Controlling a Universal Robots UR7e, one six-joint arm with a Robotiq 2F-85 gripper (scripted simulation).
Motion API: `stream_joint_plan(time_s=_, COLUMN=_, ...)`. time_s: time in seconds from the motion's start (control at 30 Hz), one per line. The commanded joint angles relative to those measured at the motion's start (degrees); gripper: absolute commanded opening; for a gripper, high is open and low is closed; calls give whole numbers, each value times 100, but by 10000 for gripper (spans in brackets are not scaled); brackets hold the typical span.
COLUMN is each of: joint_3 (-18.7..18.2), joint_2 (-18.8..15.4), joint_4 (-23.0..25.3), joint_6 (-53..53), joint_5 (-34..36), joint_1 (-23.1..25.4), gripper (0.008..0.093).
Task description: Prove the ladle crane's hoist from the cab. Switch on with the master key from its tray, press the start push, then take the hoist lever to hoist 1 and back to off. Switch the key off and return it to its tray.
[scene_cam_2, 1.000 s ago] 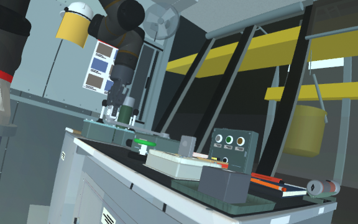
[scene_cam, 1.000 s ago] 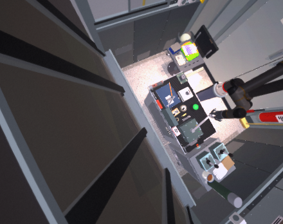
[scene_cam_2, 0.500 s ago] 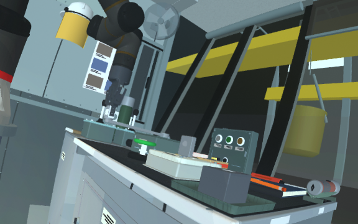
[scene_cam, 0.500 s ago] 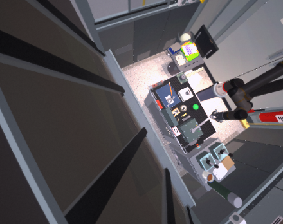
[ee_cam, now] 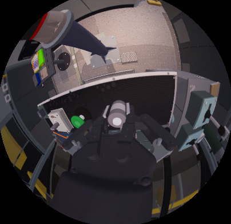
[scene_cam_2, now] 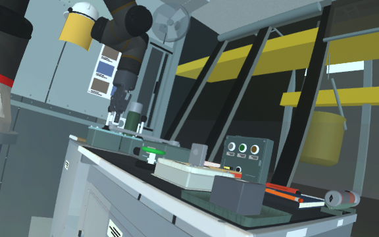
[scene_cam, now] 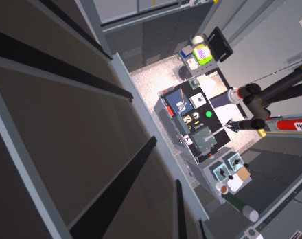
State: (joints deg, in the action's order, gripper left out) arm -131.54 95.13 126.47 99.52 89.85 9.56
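Observation:
The master key and its tray are hidden from me among the clutter on the desk. My gripper (ee_cam: 116, 127) is closed around the grey cylindrical knob of the hoist lever (ee_cam: 117, 113), whose end shows between the fingers in the wrist camera. The lever's long grey arm (scene_cam: 216, 133) runs from the green controller box (scene_cam: 202, 139) out to the gripper (scene_cam: 231, 125) at the desk's edge. The green start push (scene_cam: 208, 114) sits on the black panel nearby, left of the gripper in the wrist camera (ee_cam: 76, 120). A dark panel with three lamps (scene_cam_2: 246, 158) stands further along the desk.
The desk's near edge (scene_cam_2: 137, 194) runs below the gripper. Two pale blue joystick boxes (scene_cam: 228, 166) and a green flask (scene_cam_2: 133, 118) stand beside the lever. A white box (scene_cam_2: 189, 176), a grey block in a tray (scene_cam_2: 237, 194) and pencils (scene_cam_2: 283, 194) fill the desk's other end.

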Motion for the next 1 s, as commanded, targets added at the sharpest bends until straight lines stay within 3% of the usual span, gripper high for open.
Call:
stream_joint_plan(time_s=0.0, joint_3=7, joint_2=-6, joint_4=1, joint_6=13, joint_5=15, joint_1=9, gripper=80)
stream_joint_plan(time_s=0.97, joint_3=219, joint_2=-239, joint_4=22, joint_6=425, joint_5=15, joint_1=421, gripper=80)
